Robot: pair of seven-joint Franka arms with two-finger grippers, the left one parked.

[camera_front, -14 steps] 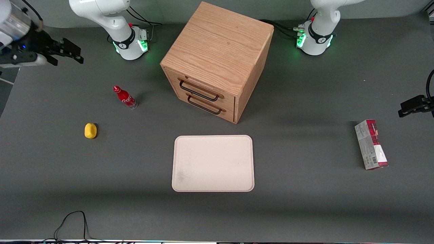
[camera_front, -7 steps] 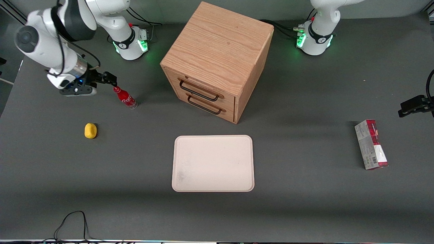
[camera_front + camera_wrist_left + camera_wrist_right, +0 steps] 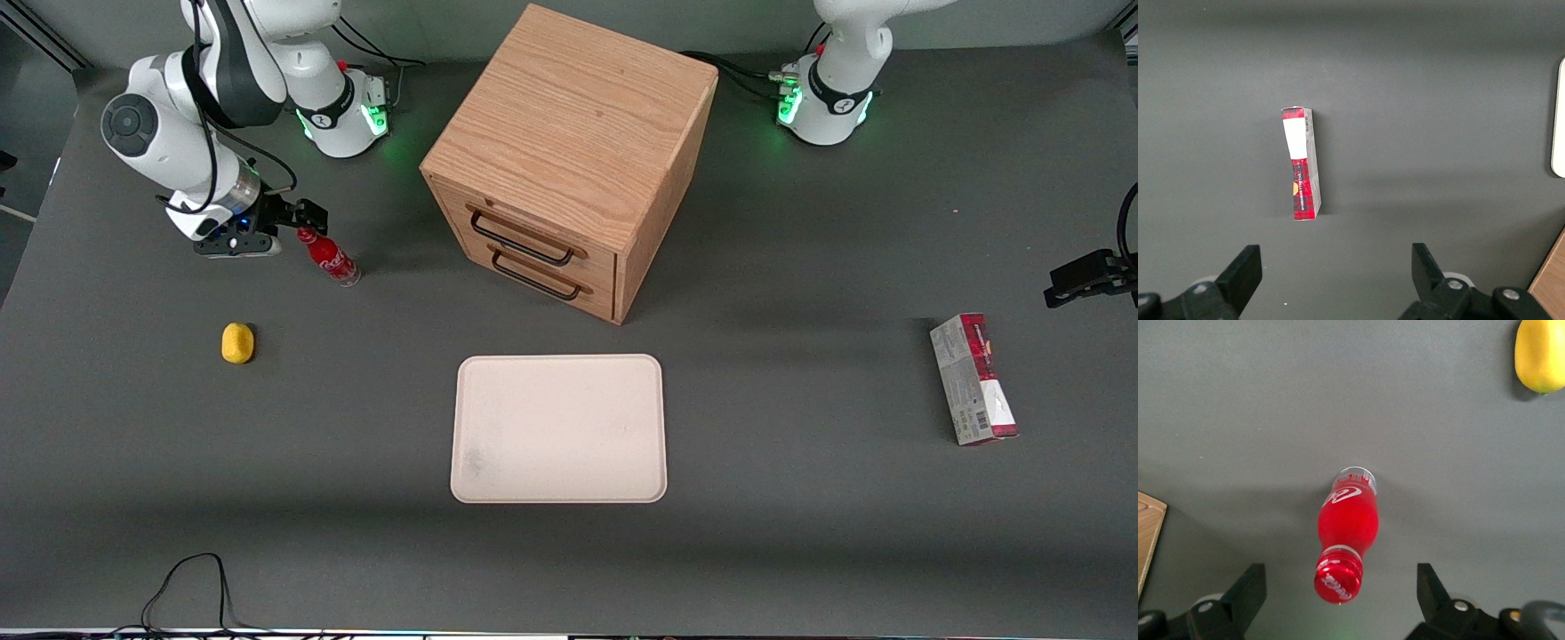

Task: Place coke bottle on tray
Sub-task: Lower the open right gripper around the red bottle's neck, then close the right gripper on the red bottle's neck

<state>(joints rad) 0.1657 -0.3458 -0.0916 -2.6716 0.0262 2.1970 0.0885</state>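
Observation:
The coke bottle point(image 3: 329, 257) is small, slim and red with a red cap and a clear base. It stands upright on the grey table toward the working arm's end. My gripper point(image 3: 302, 216) is open and hovers just above the cap. In the right wrist view the bottle point(image 3: 1346, 535) stands between the spread fingertips point(image 3: 1250, 590), with clear gaps on both sides. The cream tray point(image 3: 558, 428) lies flat, nearer the front camera than the wooden cabinet; its rim edge also shows in the left wrist view point(image 3: 1559, 127).
A wooden two-drawer cabinet point(image 3: 569, 151) stands beside the bottle, toward the table's middle. A yellow lemon-like object point(image 3: 237, 343) lies nearer the front camera than the bottle. A red-and-grey carton point(image 3: 973, 379) lies toward the parked arm's end. A black cable point(image 3: 187, 587) loops at the table's front edge.
My arm has swung in from the table's end and come down, bringing the gripper over the bottle's cap. The bottle and tray have not moved.

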